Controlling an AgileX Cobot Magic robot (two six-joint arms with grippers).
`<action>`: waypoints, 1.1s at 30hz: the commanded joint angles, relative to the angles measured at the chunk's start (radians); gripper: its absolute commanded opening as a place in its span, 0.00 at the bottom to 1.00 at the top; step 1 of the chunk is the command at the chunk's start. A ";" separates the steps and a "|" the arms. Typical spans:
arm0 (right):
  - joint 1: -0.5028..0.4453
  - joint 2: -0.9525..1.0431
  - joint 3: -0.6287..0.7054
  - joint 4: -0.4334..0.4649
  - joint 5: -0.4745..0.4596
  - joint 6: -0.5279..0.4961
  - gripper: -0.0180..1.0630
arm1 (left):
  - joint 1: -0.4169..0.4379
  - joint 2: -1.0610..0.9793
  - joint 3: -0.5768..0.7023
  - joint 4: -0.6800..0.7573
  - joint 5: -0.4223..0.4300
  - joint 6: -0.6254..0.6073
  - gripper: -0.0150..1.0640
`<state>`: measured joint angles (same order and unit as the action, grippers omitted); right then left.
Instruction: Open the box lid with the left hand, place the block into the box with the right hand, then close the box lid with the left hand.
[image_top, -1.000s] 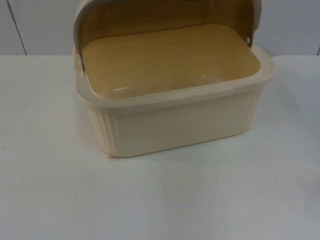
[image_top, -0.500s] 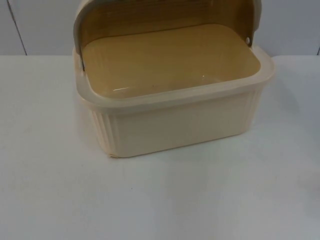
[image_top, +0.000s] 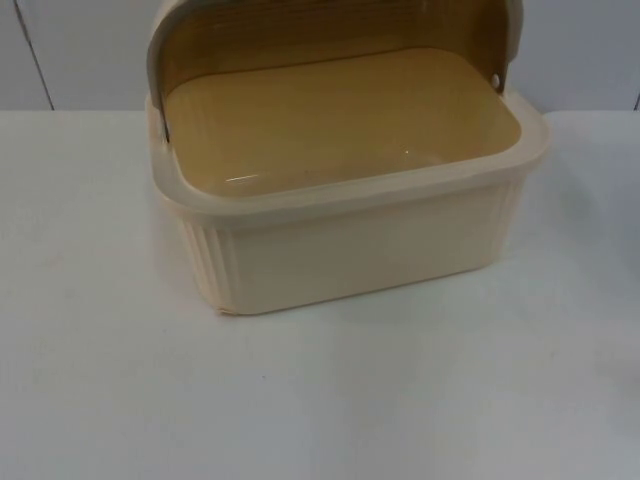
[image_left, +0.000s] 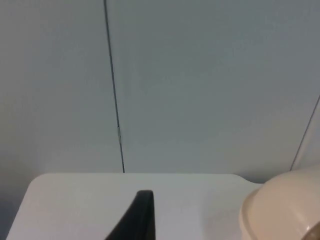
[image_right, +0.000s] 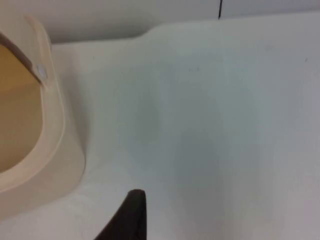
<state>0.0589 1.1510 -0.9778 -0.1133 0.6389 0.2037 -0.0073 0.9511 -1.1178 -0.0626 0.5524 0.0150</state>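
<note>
Left claw (image_left: 142, 220) hovers off the cream box's (image_top: 350, 250) left side, right claw (image_right: 131, 217) to its right above the bare white surface (image_top: 320, 400), both grips unreadable; with lid (image_top: 330, 30) raised, fetching a block seems next.

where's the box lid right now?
In the top view the lid is swung up at the back of the cream box, against the grey partition wall; the box stands open on the white table.
</note>
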 joint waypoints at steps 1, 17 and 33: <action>-0.004 0.078 -0.007 0.013 0.005 -0.002 0.99 | -0.046 -0.004 -0.007 0.048 0.002 -0.005 0.95; -0.004 0.384 0.157 0.100 -0.127 -0.013 0.99 | -0.093 -0.004 -0.007 0.078 0.002 -0.024 0.95; 0.098 0.575 0.162 0.217 -0.212 0.108 0.99 | -0.093 -0.004 -0.007 0.157 0.002 -0.081 0.95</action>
<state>0.1466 1.7217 -0.8171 0.0892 0.4448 0.2944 -0.0932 0.9511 -1.1178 0.0828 0.5600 -0.0516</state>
